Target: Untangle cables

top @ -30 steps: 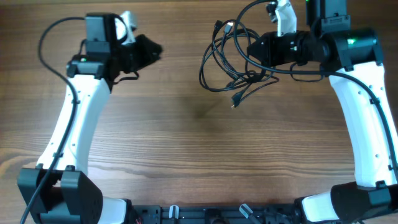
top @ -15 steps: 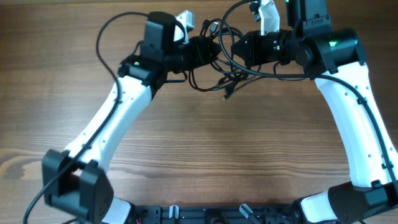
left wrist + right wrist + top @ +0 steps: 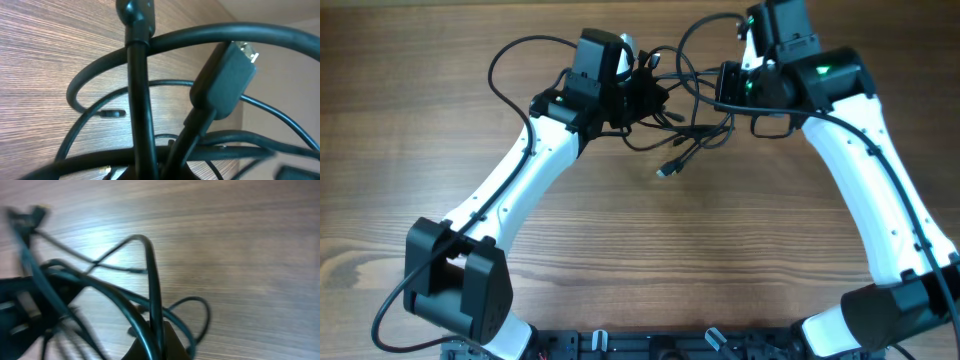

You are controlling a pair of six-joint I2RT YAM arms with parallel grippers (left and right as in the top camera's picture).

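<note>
Since everything here hangs on one knot, take the entries from largest to smallest.

1. Tabletop point(image 3: 640, 260): brown wood grain. The tangle sits over its far middle.
2. Left arm point(image 3: 520, 190) and right arm point(image 3: 865, 170): white links, both reaching inward to the far centre and meeting at the tangle.
3. Left tool point(image 3: 645, 95): buried among the strands. Its wrist view is filled by cord but shows fingertips at the bottom edge, closed on the cords.
4. Right tool point(image 3: 725, 85): in its wrist view, strands run down into the dark finger at the bottom edge, so it looks clamped on the cables, though that view is blurred.
5. Cables point(image 3: 695, 130): thin black cords in loose overlapping loops, strung between the two tools and trailing toward you. Judge them light, limp and springy. They will sag, slide over each other and tighten if pulled hard. Take hold of a single strand near where it leaves the knot, not a fistful.
6. Dangling plug point(image 3: 665, 170): a free end at the near side of the bundle.
7. Flat USB-style plug point(image 3: 225, 80): rigid body with a metal tip. It is the surest hold, but it could snag on loops.
</note>
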